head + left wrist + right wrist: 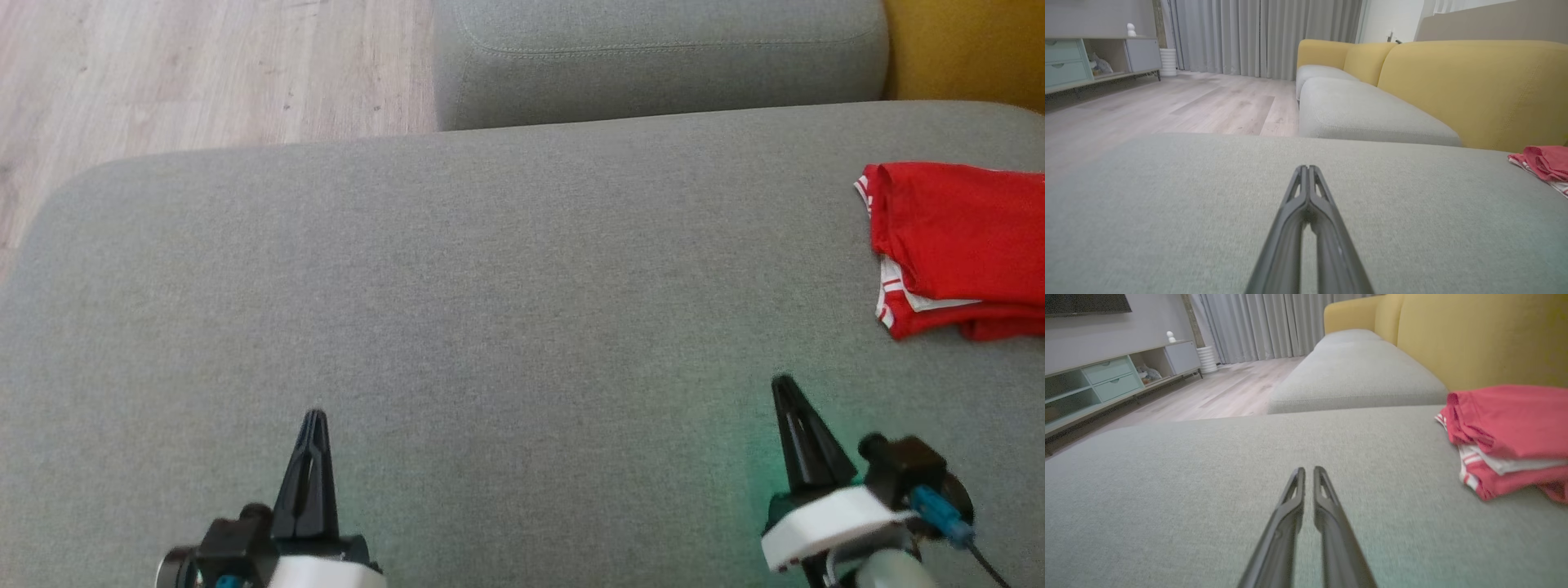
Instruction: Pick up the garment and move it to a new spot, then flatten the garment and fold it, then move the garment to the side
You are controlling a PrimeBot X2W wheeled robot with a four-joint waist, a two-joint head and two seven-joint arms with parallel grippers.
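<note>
Judging from how things lie, the main risk is spoiling a fold that looks done. The red garment (955,245) lies in a folded stack at the far right of the head view, on the grey sofa cushion (490,286) and partly cut off by the frame's edge. It lies close to the cushion's far side. Its layers are loose: a white-striped hem pokes out at the stack's lower left, and the top layer bulges and does not lie flat. Any sideways sweep of the right arm toward that corner could catch the hem and drag the layers apart. A further nudge forward might also push the stack against the yellow backrest (1474,339) and crumple it.

The right gripper (784,384) sits at the lower right of the head view, below and to the left of the garment and well apart from it. Its fingers are drawn together with only a thin slit between the tips, and they hold nothing. The left gripper (314,416), at the lower left, has its fingers pressed fully together and is also empty, over bare cushion. Neither could take cloth without spreading first.
</note>
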